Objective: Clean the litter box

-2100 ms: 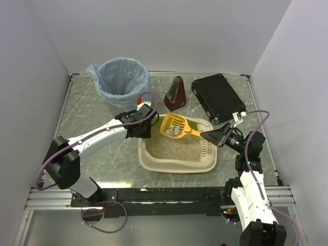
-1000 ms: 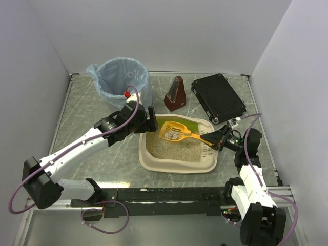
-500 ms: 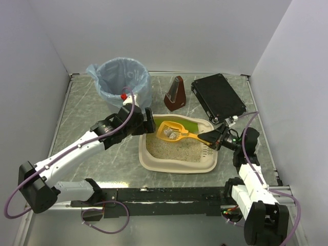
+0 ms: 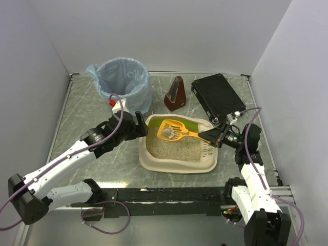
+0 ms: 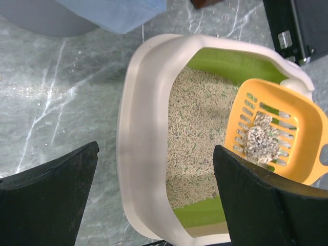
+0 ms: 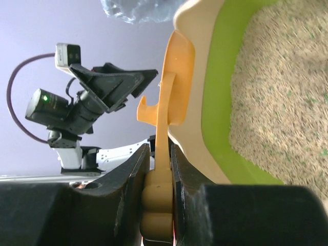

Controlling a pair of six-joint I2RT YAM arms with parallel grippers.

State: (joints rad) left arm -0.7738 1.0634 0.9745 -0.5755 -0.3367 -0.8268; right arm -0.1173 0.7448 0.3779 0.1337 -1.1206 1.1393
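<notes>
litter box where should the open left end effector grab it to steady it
Grip the long left rim of the cream-beige rectangular plastic litter box, probably coming down from above on its left side. That rim is a bare rounded ledge lying between the fingers of the open left end effector, while the orange slotted plastic scoop hangs over the opposite side.

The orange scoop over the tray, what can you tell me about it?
The scoop looks like orange plastic: a slotted, squarish head on a flat handle. It hangs over the green end of the litter box, carrying a grey clump. The right arm's fingers pinch its handle.
</notes>
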